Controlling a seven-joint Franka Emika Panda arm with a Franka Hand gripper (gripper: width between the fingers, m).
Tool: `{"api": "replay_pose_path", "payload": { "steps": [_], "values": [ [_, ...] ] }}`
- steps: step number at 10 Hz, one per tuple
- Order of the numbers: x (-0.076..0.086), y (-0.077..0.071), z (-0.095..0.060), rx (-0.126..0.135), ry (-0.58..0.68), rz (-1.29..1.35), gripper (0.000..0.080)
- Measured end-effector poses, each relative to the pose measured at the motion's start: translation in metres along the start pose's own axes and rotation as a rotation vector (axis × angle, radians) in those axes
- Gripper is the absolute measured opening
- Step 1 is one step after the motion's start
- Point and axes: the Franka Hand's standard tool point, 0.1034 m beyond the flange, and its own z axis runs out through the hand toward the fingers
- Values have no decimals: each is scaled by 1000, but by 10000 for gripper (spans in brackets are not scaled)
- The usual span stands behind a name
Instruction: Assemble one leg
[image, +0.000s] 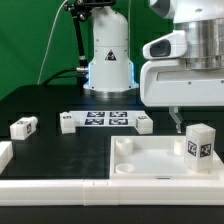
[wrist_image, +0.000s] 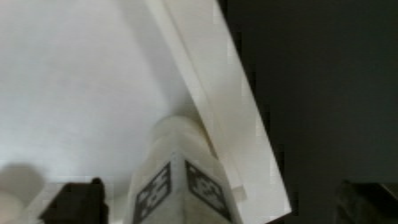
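The robot's white two-finger pincer (wrist_image: 221, 203) hangs low at the exterior view's right, its jaws spread wide and gripping nothing. In the wrist view its two dark fingertips (wrist_image: 73, 203) sit well apart. A small white block-shaped plastic leg (image: 200, 148), with black-and-white square tags on its faces, stands upright between them and seems to touch neither. In the exterior view only one thin finger (image: 175, 120) shows below the white hand, just beside the top of the leg on the exterior view's left; the other finger is out of sight.

The leg stands on a large white square plastic tray (image: 150, 162) at the near side of the scene, close to the tray's raised rim on the exterior view's right. Whether it sits in a socket cannot be told.

The tray lies on a black table (image: 50, 105). Beyond it lies the marker board (image: 105, 120). A second small white tagged block (image: 23, 127) stands well apart at the exterior view's left. At the far centre rises the arm's rounded white base (image: 108, 50), lit blue low down, with a green curtain (image: 30, 40) behind it
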Motion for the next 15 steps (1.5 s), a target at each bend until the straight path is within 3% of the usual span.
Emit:
{"api": "replay_pose_path", "payload": {
  "steps": [2,6,9,10,11,12,13,15],
  "values": [
    [4,11,0,-29,-8,-255,649],
    [4,11,1,-41,-13,-571,649],
    [5,12,1,-40,-14,-594,649],
    [5,12,1,-40,-14,-594,509],
    [5,12,1,-40,-14,-594,509],
    [5,12,1,-41,-13,-595,360],
    [6,14,1,-42,-12,-592,291],
    [6,14,1,-42,-12,-575,291]
  ]
}}
